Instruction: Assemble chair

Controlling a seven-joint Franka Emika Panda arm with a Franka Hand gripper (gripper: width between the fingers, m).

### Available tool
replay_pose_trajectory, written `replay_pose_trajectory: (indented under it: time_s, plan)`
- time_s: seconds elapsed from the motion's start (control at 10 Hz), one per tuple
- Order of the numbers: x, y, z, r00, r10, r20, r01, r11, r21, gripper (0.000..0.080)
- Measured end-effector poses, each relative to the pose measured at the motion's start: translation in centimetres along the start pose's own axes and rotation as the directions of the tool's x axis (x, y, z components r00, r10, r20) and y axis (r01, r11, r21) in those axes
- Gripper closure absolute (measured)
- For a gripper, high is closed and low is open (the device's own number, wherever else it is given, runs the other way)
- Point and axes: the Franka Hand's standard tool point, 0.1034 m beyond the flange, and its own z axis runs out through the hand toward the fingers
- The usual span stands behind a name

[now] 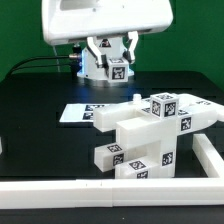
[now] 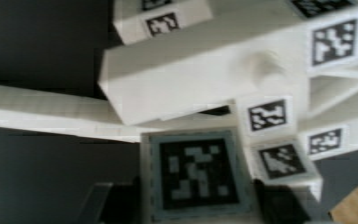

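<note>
The chair's joined white pieces (image 1: pixel 150 130) with black-and-white tags stand at the exterior view's front right; slabs and pegged blocks are stacked together. In the wrist view they (image 2: pixel 211 75) fill the area beyond the jaws. My gripper (image 1: pixel 108 68) hangs above the table behind them, toward the back. It is shut on a small white tagged chair piece (image 1: pixel 112 68). In the wrist view this piece (image 2: pixel 197 165) sits between the two dark fingers (image 2: pixel 282 200) of the gripper (image 2: pixel 197 205), its tag facing the camera.
The marker board (image 1: pixel 82 113) lies flat on the black table behind the chair pieces. A long white border rail (image 1: pixel 100 190) runs along the front, with a side arm (image 1: pixel 210 155) at the exterior view's right.
</note>
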Motion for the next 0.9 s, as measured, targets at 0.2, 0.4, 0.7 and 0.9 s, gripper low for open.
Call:
replay_pose_trajectory:
  time_s: [0.2,0.4,0.7,0.9]
  plan:
    - [0.0,0.1,0.0,1.0,0.005,0.003,-0.005,1.0,-0.001,0.0515]
    - [-0.3,0.5,0.3,1.0,-0.021,-0.002,0.021,1.0,-0.014,0.0515]
    - [-2.4,0.8,2.8,1.0,-0.025,0.003,0.025,0.999,-0.048,0.0515]
    - [-1.3,-2.0,2.1,1.0,0.026,-0.009,-0.026,0.999,-0.032,0.0515]
